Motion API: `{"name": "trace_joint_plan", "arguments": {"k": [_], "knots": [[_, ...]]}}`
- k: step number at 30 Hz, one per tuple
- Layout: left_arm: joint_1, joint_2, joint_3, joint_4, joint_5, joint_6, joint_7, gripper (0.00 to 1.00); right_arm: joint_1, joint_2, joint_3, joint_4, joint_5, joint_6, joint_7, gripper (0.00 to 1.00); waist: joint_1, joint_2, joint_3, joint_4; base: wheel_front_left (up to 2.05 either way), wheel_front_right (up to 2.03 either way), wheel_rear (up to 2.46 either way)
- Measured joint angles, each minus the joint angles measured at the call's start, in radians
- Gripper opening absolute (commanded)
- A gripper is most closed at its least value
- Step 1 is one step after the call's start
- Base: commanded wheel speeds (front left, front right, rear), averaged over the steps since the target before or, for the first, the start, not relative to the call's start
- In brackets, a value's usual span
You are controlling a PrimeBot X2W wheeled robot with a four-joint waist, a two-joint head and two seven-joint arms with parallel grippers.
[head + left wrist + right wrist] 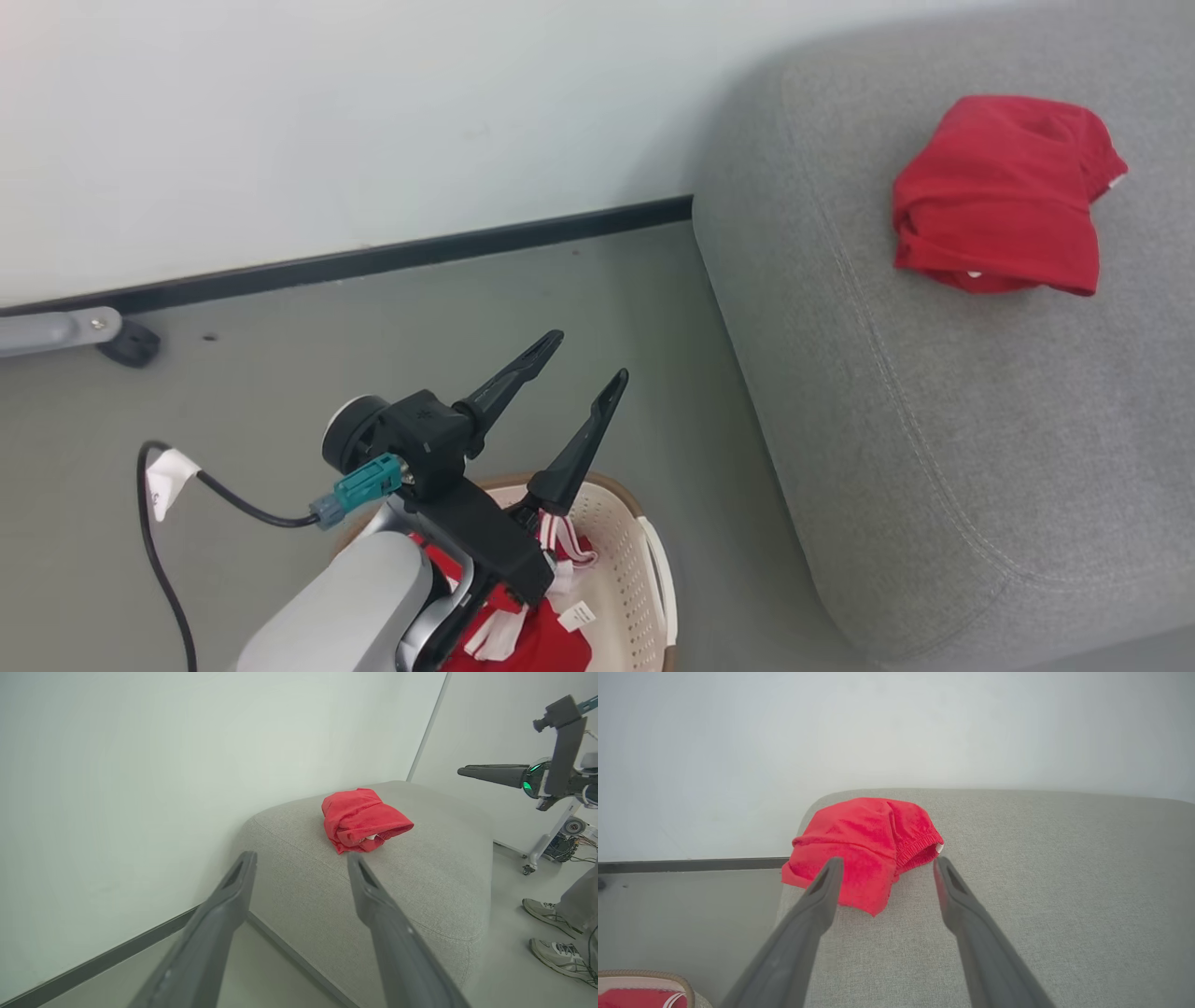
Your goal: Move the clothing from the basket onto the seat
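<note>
Blocking much of the basket (pixel 624 553), the left hand (pixel 590 355) spreads empty.

Plain red garment (pixel 999 191), grey sofa (pixel 934 420), cream perforated basket (pixel 621 551).

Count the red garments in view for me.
2. A plain red garment lies on the sofa; a striped-trim garment sits in the basket, partly behind the left arm. More could be hidden underneath.
</note>
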Motion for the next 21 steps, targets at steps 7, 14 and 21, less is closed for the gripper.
{"name": "trace_joint_plan", "arguments": {"k": [7,14,21], "knots": [[0.044,0.002,0.038,0.0,-0.011,0.016,-0.003,1.0,0.078,0.002,-0.043,-0.037,0.026,0.0,-0.116,1.0,0.0001,0.0,-0.047,0.045,0.0,0.0,0.0],[0.099,0.015,0.087,0.012,-0.019,0.052,-0.004,1.0,0.167,0.041,-0.052,-0.113,0.027,-0.035,-0.126,1.0,0.0001,0.0,-0.094,0.095,0.0,0.0,0.0],[0.18,0.026,0.14,0.021,-0.053,0.097,-0.009,1.0,0.284,0.085,-0.081,-0.206,0.026,-0.095,-0.132,1.0,0.0001,-0.0001,-0.146,0.151,0.0,0.0,0.0]]}}
